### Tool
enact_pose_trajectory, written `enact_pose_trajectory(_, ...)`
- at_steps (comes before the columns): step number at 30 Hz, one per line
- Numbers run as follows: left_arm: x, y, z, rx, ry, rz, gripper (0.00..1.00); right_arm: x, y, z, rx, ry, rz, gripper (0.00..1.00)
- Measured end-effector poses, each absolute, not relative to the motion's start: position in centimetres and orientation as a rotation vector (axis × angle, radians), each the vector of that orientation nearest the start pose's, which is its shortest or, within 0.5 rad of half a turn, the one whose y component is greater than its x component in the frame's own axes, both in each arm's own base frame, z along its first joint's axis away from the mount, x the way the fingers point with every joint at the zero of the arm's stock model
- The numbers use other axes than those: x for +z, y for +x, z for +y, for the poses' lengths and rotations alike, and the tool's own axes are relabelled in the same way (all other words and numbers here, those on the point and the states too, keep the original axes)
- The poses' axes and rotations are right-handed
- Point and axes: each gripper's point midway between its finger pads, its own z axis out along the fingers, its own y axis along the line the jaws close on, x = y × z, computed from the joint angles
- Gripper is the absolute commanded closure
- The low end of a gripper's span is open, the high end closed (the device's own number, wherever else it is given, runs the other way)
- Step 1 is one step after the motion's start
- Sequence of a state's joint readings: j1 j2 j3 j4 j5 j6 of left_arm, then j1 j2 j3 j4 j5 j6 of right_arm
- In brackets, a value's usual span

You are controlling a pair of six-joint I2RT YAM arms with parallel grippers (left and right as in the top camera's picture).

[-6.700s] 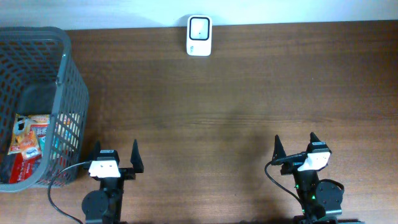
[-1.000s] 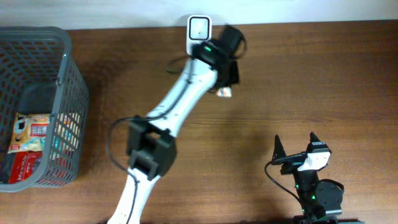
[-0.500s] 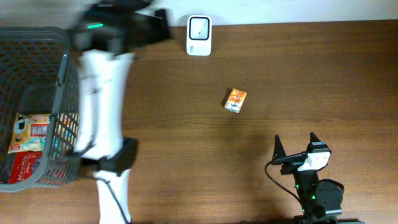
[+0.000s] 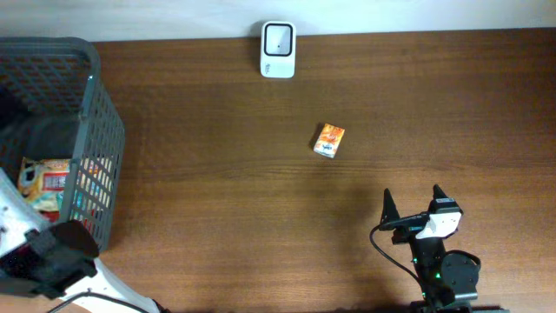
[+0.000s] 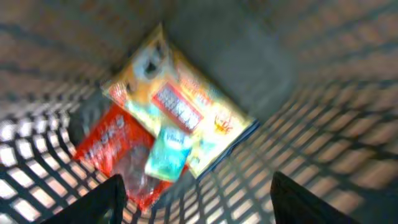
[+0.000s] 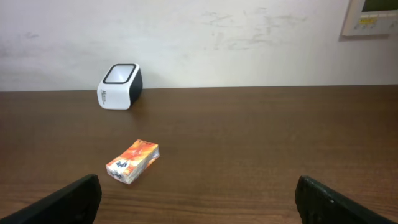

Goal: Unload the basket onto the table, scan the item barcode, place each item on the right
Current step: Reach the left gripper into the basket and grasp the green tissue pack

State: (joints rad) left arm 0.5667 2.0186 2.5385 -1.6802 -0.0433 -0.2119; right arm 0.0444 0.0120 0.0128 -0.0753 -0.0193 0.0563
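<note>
A small orange box [image 4: 329,139] [image 6: 133,162] lies flat on the brown table, below and to the right of the white barcode scanner [image 4: 278,38] [image 6: 119,86] at the far edge. No gripper touches it. My left gripper [image 5: 198,180] hangs open and empty over the inside of the grey mesh basket [image 4: 102,130]. On the basket floor lie a yellow packet [image 5: 180,118], a red packet [image 5: 109,149] and a small teal pack [image 5: 168,155]. My right gripper [image 4: 412,195] [image 6: 198,183] stands open and empty near the front edge, pointing at the box and scanner.
The basket [image 5: 323,124] fills the table's left end, its packets [image 4: 43,183] showing through the mesh. My left arm [image 4: 52,252] comes in at the lower left corner beside it. A pale wall runs behind the scanner.
My left gripper opened and left the orange box on the table by the scanner. The arm then swung left and back to the basket. The right arm has not moved.
</note>
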Motion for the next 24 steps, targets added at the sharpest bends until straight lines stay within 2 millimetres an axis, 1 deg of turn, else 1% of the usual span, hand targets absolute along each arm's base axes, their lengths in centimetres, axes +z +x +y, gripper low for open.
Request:
enact_pose_trajectory(1, 24.8, 33.5, 22.3, 0.124, -1.116, 2.708, 0.29, 15.9, 24.6, 1.4, 0.093, -0.004, 1.646, 0.01)
enact_pose_trajectory(2, 22.5, 33.3, 22.2, 0.108, -1.134, 2.769, 0.33, 15.9, 24.6, 1.4, 0.093, -0.004, 1.646, 0.01)
enact_pose_trajectory(3, 20.7, 32.5, 21.7, 0.094, -1.155, 2.834, 0.35, 15.9, 24.6, 1.4, 0.093, -0.004, 1.646, 0.01)
enact_pose_trajectory(5, 16.4, 30.1, 20.3, 0.054, -1.212, 2.999, 0.38, 15.9, 24.6, 1.4, 0.093, -0.004, 1.646, 0.01)
enact_pose_trajectory(7, 14.1, 28.8, 20.2, 0.098, -1.230, 3.066, 0.38, 15.9, 24.6, 1.4, 0.093, -0.004, 1.646, 0.01)
enact_pose_trajectory(9, 12.0, 28.1, 20.3, 0.133, -1.236, 3.097, 0.38, 15.9, 24.6, 1.4, 0.093, -0.005, 1.646, 0.01)
enact_pose_trajectory(10, 11.1, 28.0, 20.3, 0.141, -1.237, 3.107, 0.39, 15.9, 24.6, 1.4, 0.093, -0.005, 1.646, 0.01)
enact_pose_trajectory(13, 8.8, 28.6, 21.0, 0.171, -1.227, 3.071, 0.41, 15.9, 24.6, 1.4, 0.093, -0.004, 1.646, 0.01)
enact_pose_trajectory(14, 8.5, 28.5, 21.0, 0.171, -1.226, 3.070, 0.43, 15.9, 24.6, 1.4, 0.093, -0.004, 1.646, 0.01)
enact_pose_trajectory(15, 8.3, 28.6, 21.0, 0.171, -1.226, 3.069, 0.45, 15.9, 24.6, 1.4, 0.093, -0.005, 1.646, 0.01)
enact_pose_trajectory(16, 7.9, 28.4, 20.9, 0.171, -1.227, 3.073, 0.50, 15.9, 24.6, 1.4, 0.093, -0.005, 1.646, 0.01)
enact_pose_trajectory(18, 7.2, 28.3, 20.8, 0.174, -1.224, 3.078, 0.55, 15.9, 24.6, 1.4, 0.093, -0.005, 1.646, 0.01)
enact_pose_trajectory(19, 6.8, 28.1, 20.8, 0.178, -1.224, 3.085, 0.59, 15.9, 24.6, 1.4, 0.093, -0.005, 1.646, 0.01)
enact_pose_trajectory(21, 6.0, 27.8, 20.9, 0.198, -1.222, 3.085, 0.95, 15.9, 24.6, 1.4, 0.093, -0.005, 1.646, 0.01)
enact_pose_trajectory(22, 5.9, 27.7, 21.1, 0.225, -1.220, 3.084, 1.00, 15.9, 24.6, 1.4, 0.093, -0.005, 1.646, 0.01)
enact_pose_trajectory(24, 5.8, 27.9, 21.5, 0.257, -1.210, 3.073, 1.00, 15.9, 24.6, 1.4, 0.093, -0.004, 1.646, 0.01)
